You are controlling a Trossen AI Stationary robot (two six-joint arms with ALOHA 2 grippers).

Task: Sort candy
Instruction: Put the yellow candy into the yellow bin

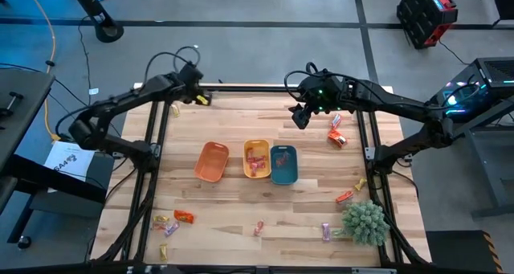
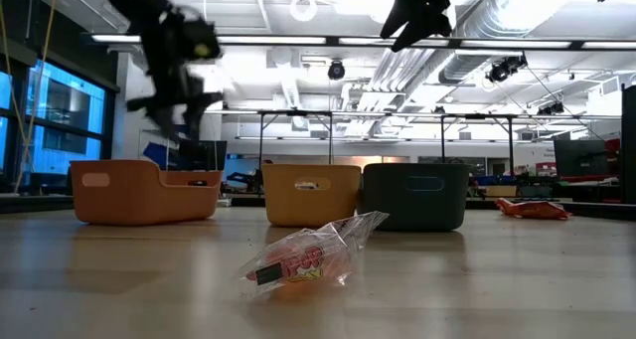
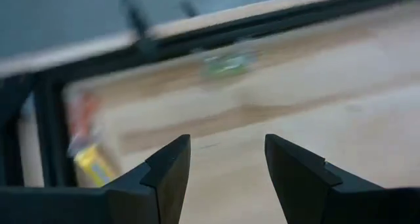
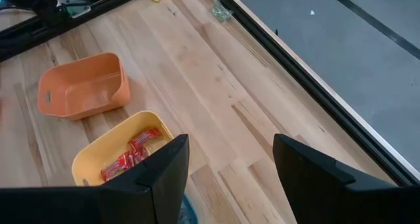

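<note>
Small wrapped candies lie scattered on the wooden table: red and orange ones (image 1: 337,137) at the right, several (image 1: 184,217) along the near edge, and a yellow one (image 1: 201,100) at the far left corner. One clear-wrapped red candy (image 2: 308,259) lies close in the low view. Red candies (image 4: 128,155) lie in the yellow tray (image 1: 257,159), which stands between the orange tray (image 1: 212,161) and the teal tray (image 1: 283,164). My left gripper (image 1: 195,97) hovers open over the far left corner, near a yellow candy (image 3: 92,165). My right gripper (image 1: 299,119) hangs open above the far middle, holding nothing.
A spiky green plant ball (image 1: 365,222) sits at the table's near right corner. A black frame rail (image 1: 241,87) runs along the far edge, with side posts down both sides. Bare wood lies between the trays and the far edge.
</note>
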